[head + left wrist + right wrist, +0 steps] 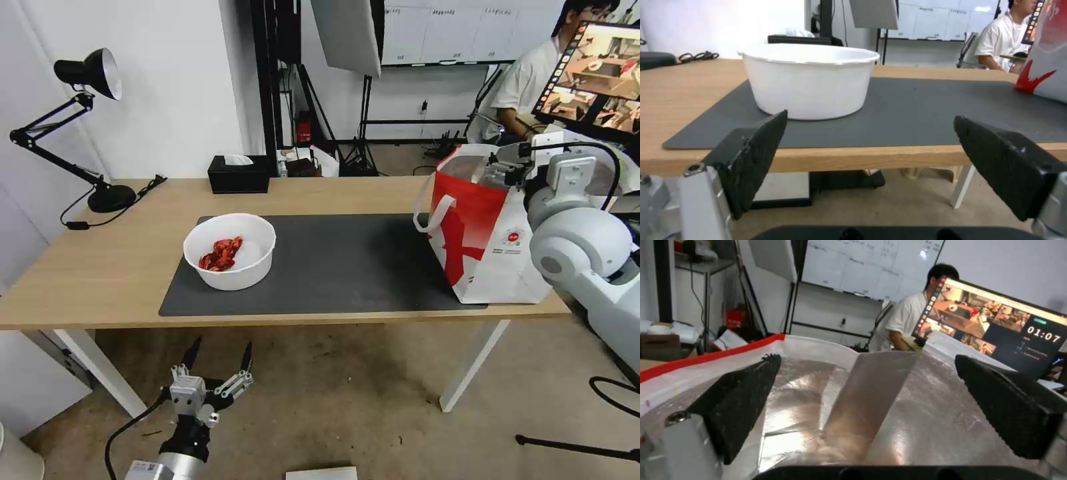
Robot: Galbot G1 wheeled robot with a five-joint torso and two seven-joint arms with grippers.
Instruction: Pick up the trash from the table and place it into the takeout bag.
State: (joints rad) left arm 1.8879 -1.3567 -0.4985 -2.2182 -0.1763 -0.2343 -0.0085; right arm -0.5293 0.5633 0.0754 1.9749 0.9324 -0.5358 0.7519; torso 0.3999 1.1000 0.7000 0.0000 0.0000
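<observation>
A white round bowl point(230, 250) with red shells stands on the left part of the dark grey mat point(347, 267) on the light-wood table point(100, 267). The takeout bag point(480, 233), white with a red panel, stands upright at the mat's right end. My left gripper point(223, 343) is held open in front of the table's front edge, level with the bowl point(809, 80) and well short of it; nothing is between its fingers point(751, 156). My right gripper point(503, 170) is open over the bag's mouth, and its wrist view looks down onto the silver foil lining point(889, 406).
A black desk lamp point(93, 73) stands at the table's far left with its cable trailing. A black tissue box point(238, 173) sits at the back edge. White table legs point(473, 363) stand below the front edge. A monitor point(593, 73) and stands are behind the bag.
</observation>
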